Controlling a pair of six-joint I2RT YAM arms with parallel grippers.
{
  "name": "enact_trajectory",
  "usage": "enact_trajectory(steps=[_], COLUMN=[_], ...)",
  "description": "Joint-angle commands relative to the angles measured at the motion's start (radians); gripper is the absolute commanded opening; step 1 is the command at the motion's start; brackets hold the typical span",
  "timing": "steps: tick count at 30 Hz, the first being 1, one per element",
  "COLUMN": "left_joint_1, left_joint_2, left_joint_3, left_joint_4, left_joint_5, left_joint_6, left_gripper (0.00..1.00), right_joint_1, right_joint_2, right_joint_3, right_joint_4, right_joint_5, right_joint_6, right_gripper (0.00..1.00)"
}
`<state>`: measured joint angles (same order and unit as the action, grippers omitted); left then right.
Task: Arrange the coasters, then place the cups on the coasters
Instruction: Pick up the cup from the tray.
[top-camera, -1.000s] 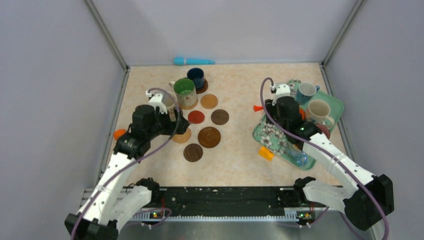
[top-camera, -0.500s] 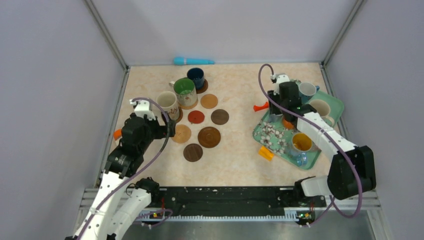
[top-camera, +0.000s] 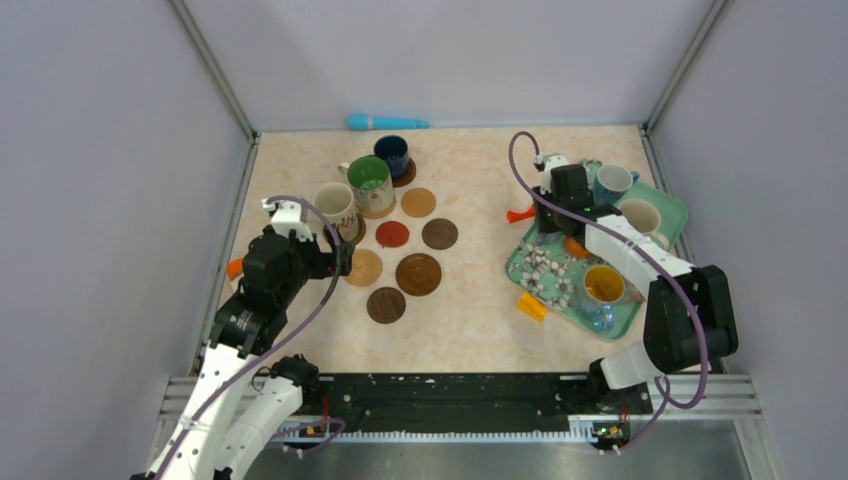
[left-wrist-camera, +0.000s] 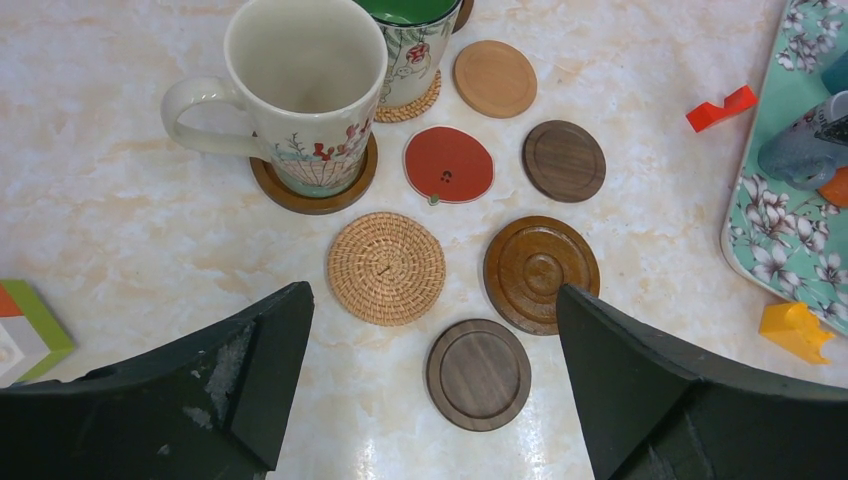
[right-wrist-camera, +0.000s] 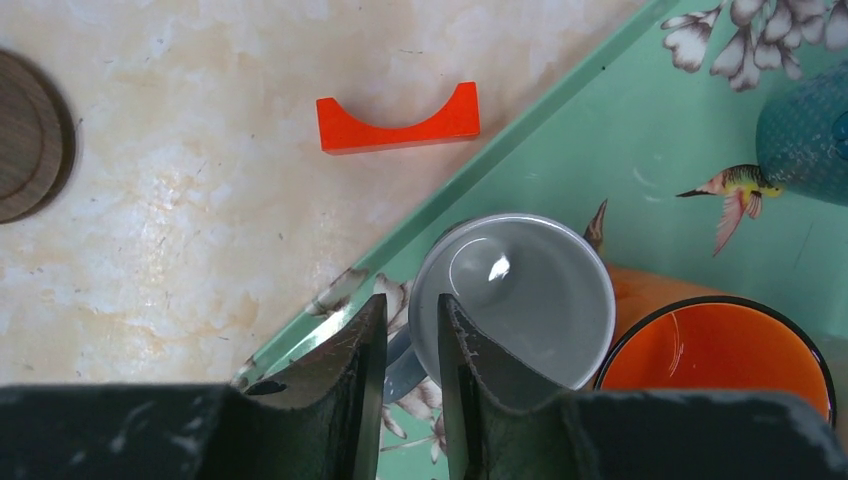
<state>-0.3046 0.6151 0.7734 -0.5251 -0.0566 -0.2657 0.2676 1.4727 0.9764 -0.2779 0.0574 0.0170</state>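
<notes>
Rim of the grey cup (right-wrist-camera: 520, 300) sits between the right gripper's (right-wrist-camera: 412, 308) narrowed jaws; actual clamping can't be told.

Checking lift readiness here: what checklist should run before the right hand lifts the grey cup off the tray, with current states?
1. The right hand straddles the wall of the grey cup: ok.
2. Grip firm: cannot tell.
3. The orange cup stands apart from it: not ok, they seem to touch.
4. Bare coaster ready: ok, the woven coaster is free.
5. The left hand is open, empty: ok.
</notes>
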Motion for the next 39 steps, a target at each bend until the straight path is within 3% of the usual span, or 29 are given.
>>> enact_trajectory(steps=[1, 8, 24, 39], left_joint_1=[0.001, 0.001, 0.001, 0.001], left_joint_2=[-0.012, -0.031, -0.050, -0.143], left_joint_3=[-0.010, -0.016, -0.018, -0.006], left_joint_4=[0.045, 0.048, 0.048, 0.035], left_joint_5=[0.005, 0.003, -0.005, -0.153], left_joint_6=[0.010, 0.017, 0.028, 0.027], left_gripper=[0.96, 0.96, 0.96, 0.95], right_joint_1=[-0.008, -0.009, 0.034, 0.340], right_joint_2=[0.006, 0.015, -0.134, -0.081], right_joint_3=[0.053, 0.055, 0.145, 0.228], right_joint_4=[0.029, 0.013, -0.059, 0.070], right_joint_5=[-0.012, -0.007, -0.100, -0.111], right_joint_6=[-0.026, -0.062, -0.129, -0.260], right_gripper=[0.23, 0.00, 0.00, 0.00])
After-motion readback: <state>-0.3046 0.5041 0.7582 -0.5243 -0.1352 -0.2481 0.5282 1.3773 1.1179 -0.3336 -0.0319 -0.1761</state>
